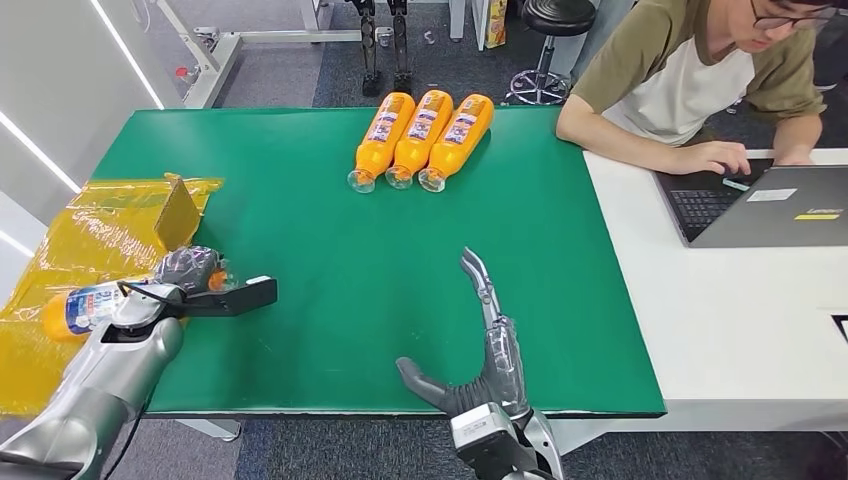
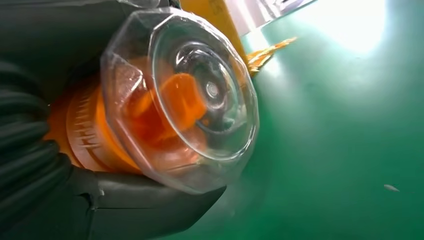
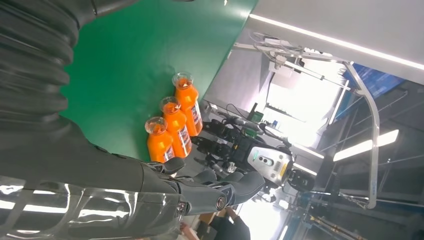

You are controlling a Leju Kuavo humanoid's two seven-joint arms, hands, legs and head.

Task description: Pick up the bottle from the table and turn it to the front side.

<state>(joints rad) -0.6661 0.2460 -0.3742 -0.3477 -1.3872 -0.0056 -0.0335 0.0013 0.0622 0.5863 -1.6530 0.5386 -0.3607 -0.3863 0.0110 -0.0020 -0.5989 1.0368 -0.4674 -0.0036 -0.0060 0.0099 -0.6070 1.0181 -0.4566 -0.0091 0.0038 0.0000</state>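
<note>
An orange bottle with a blue and white label lies on its side at the green table's left edge, over yellow plastic. My left hand grips it at the neck end, thumb stretched along the table. In the left wrist view the bottle's clear cap and orange neck sit between the dark fingers and the thumb. My right hand is open, fingers straight and pointing away, over the table's front edge with nothing in it; its fingers point toward the three far bottles.
Three orange bottles lie side by side at the far middle of the green table. Yellow plastic sheeting and a cardboard flap lie at the left. A person types on a laptop on the white table at right.
</note>
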